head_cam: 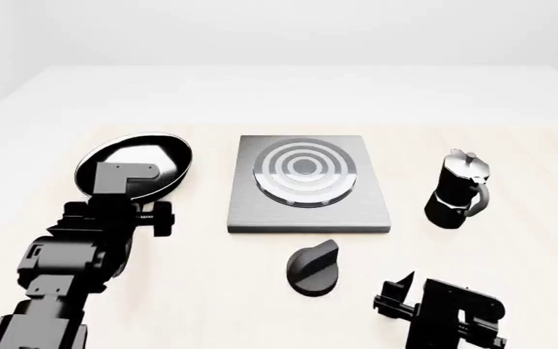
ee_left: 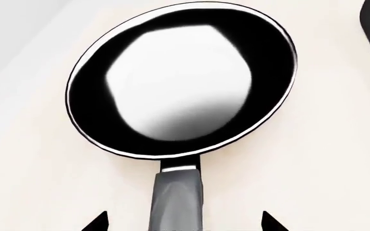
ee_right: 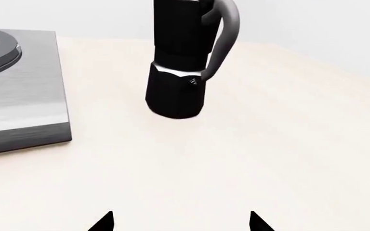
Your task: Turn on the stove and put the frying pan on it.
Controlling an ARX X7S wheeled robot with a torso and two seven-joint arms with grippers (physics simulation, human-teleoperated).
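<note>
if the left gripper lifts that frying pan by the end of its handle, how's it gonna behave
The frying pan will probably droop bowl-first: its wide bowl sits far from the long handle. It looks rigid, so no flexing. The smooth handle may twist between the fingers of the left gripper.

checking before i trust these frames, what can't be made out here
- Frying pan handle: hidden in the head view by the left arm; cut off by the frame edge in the left wrist view.
- Left end effector: only two fingertips show, at that view's edge.
- Right end effector: likewise only tips.
- Knob: no on or off marking is legible.
- Moka pot: top cut off in the right wrist view.
</note>
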